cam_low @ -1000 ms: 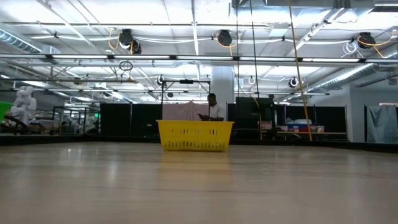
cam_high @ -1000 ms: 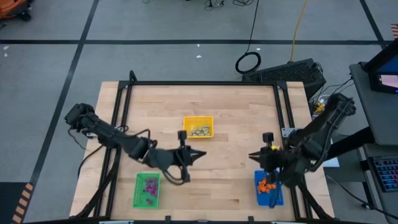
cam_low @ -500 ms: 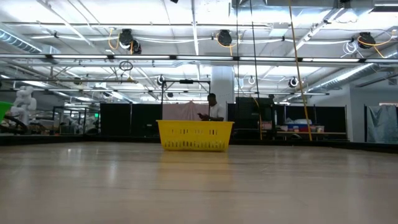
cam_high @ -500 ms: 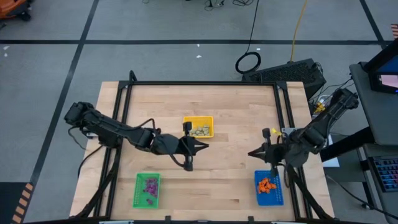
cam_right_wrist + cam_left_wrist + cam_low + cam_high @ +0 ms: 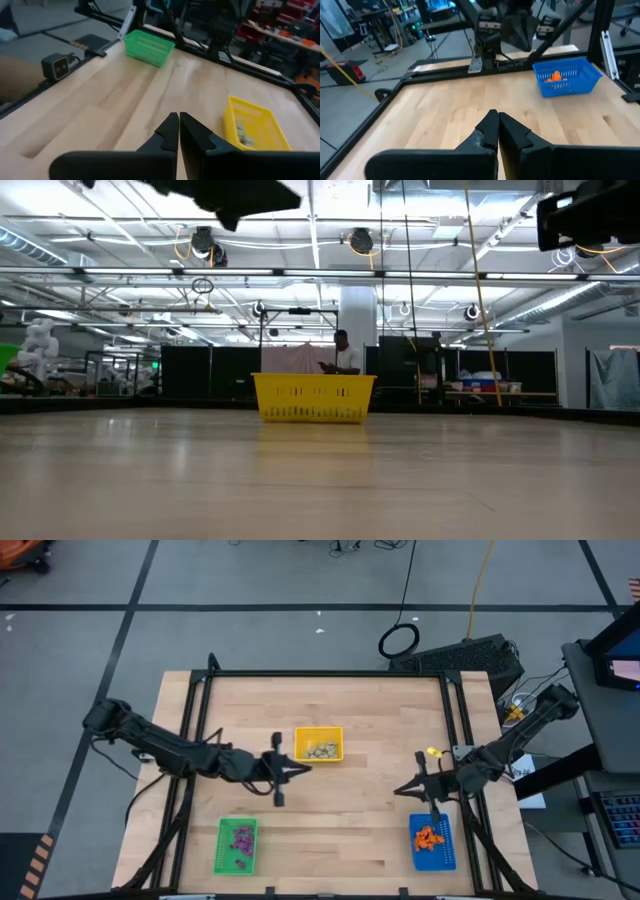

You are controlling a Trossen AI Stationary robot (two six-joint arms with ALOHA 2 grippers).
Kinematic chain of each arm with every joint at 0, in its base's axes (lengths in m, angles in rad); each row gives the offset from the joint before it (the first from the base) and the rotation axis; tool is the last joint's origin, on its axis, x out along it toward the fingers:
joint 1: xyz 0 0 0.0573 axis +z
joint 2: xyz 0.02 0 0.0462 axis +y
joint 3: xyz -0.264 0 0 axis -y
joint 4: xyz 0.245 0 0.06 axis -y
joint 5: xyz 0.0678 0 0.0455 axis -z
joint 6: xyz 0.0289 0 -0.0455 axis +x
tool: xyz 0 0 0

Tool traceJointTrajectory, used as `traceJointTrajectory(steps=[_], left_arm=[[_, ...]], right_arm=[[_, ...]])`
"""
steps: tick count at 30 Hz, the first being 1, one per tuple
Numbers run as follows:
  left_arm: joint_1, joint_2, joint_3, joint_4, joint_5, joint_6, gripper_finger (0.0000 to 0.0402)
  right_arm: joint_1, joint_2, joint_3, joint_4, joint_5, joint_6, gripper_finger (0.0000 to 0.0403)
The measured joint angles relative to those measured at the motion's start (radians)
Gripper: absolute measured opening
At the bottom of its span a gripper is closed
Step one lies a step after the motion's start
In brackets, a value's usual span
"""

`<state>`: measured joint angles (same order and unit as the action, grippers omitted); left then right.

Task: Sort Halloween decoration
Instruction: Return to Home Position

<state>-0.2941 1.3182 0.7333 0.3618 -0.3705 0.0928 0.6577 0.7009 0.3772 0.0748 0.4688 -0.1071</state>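
Observation:
The Halloween decoration lies sorted in three trays. Pale beige pieces (image 5: 320, 750) fill the yellow tray (image 5: 319, 732). Purple ones (image 5: 241, 837) sit in the green tray (image 5: 222, 858), orange ones (image 5: 429, 836) in the blue tray (image 5: 444, 858). My left gripper (image 5: 306, 768) hovers shut over bare wood just near-left of the yellow tray, pointing toward the table's right. My right gripper (image 5: 398, 791) hovers shut over bare wood beyond the blue tray's far end, pointing left. In the wrist views both fingertip pairs (image 5: 496, 118) (image 5: 177, 118) are closed with nothing between them.
A black frame rail (image 5: 320, 674) runs round the tabletop. Bare wood lies between the two grippers. The left wrist view shows the blue tray (image 5: 567, 76) ahead, the right wrist view the green tray (image 5: 149, 46) and yellow tray (image 5: 255, 125). A person (image 5: 345, 355) stands far behind the table.
My left gripper has drawn back toward the table's left and far edges and sunk. My right gripper has sunk and tipped from slanting down to nearly level. Both arms now show at the top of the low view.

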Motion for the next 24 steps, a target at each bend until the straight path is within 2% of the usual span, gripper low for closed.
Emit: traceJointTrajectory(steps=[5, 9, 15, 24], left_arm=[[0.001, -0.091, -0.129, 0.05, -0.006, -0.009, 0.001], [0.001, -0.15, -0.209, 0.08, -0.022, -0.01, 0.001], [0.011, -0.251, -0.342, 0.11, -0.068, -0.037, 0.001], [0.02, -0.351, -0.49, 0.19, -0.034, -0.084, 0.001]], right_arm=[[-0.045, -0.016, -0.103, 0.157, -0.075, -0.017, 0.0], [-0.077, -0.017, -0.16, 0.25, -0.082, -0.018, 0.0], [-0.119, -0.017, -0.215, 0.306, -0.154, 0.006, 0.0], [-0.162, -0.017, -0.281, 0.371, -0.191, 0.015, 0.0]])
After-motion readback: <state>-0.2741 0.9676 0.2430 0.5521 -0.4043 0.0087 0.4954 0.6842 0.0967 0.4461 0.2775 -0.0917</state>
